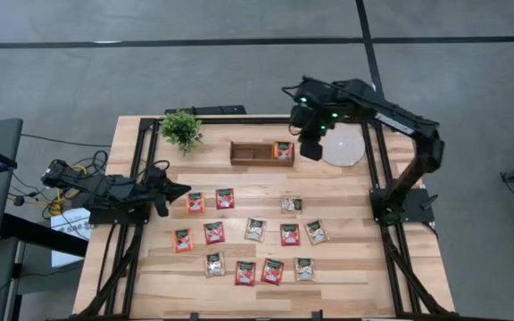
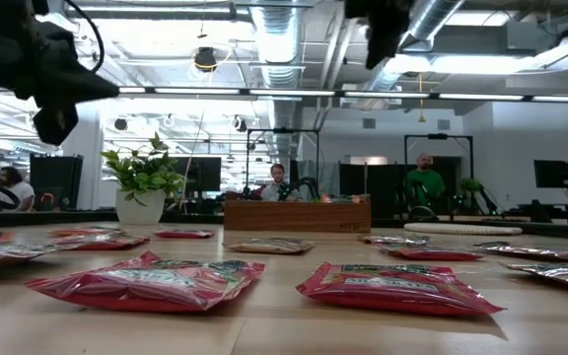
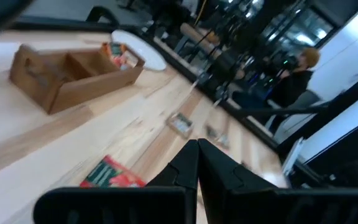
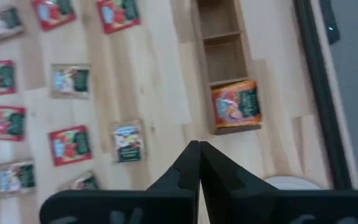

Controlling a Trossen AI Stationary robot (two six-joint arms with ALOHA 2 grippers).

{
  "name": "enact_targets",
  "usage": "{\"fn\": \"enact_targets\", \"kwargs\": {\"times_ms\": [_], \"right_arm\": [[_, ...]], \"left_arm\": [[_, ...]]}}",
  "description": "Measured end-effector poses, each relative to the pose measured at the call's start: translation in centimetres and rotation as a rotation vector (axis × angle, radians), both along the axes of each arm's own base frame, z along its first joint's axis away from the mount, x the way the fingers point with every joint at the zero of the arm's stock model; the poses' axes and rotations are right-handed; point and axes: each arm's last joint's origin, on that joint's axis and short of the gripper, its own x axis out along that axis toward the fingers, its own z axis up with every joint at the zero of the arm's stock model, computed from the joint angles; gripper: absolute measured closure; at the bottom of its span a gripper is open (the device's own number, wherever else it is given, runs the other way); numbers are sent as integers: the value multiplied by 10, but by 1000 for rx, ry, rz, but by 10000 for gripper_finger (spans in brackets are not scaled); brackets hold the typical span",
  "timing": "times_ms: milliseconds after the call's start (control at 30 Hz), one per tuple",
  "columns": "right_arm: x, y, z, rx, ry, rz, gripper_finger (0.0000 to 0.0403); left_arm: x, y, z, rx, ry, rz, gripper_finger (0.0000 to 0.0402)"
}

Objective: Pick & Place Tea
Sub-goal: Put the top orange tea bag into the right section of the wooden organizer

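My right claw point(image 1: 311, 145) hangs empty, fingers pressed together, over the right end of the wooden box point(image 1: 262, 153).

One orange sachet point(image 1: 283, 150) already sits in the box's right-hand compartment, just below and beside my claw; the other compartments look bare. The remaining sachets point(image 1: 255, 229) lie flat in loose rows toward the desk's point(image 1: 355, 267) front edge, well apart from the box, and my next reach is the left claw's, to the orange one beside it. My left claw point(image 1: 178, 193), also pressed shut, waits at the left, just beside an orange sachet point(image 1: 194, 202). The desk is pale wood; an open workshop with people lies beyond.
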Motion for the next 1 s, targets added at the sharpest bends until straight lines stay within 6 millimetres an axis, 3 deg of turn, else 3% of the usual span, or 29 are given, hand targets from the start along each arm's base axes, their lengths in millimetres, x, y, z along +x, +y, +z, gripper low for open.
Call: {"fn": "enact_targets", "kwargs": {"times_ms": [167,467,600,800,1000], "right_arm": [[-32,13,-16,45,-86,-51,400],[-89,45,-71,125,-404,-230,397],[-106,59,-85,156,-554,-248,397],[-127,68,-94,139,-723,-228,397],[-143,71,-104,119,-783,-237,397]], "left_arm": [[1,-1,6,47,-48,-48,401],[11,-5,10,89,-27,-77,401],[22,-9,25,110,37,-71,401],[47,-14,50,175,281,-52,401],[81,-13,73,186,544,-39,401]]}}
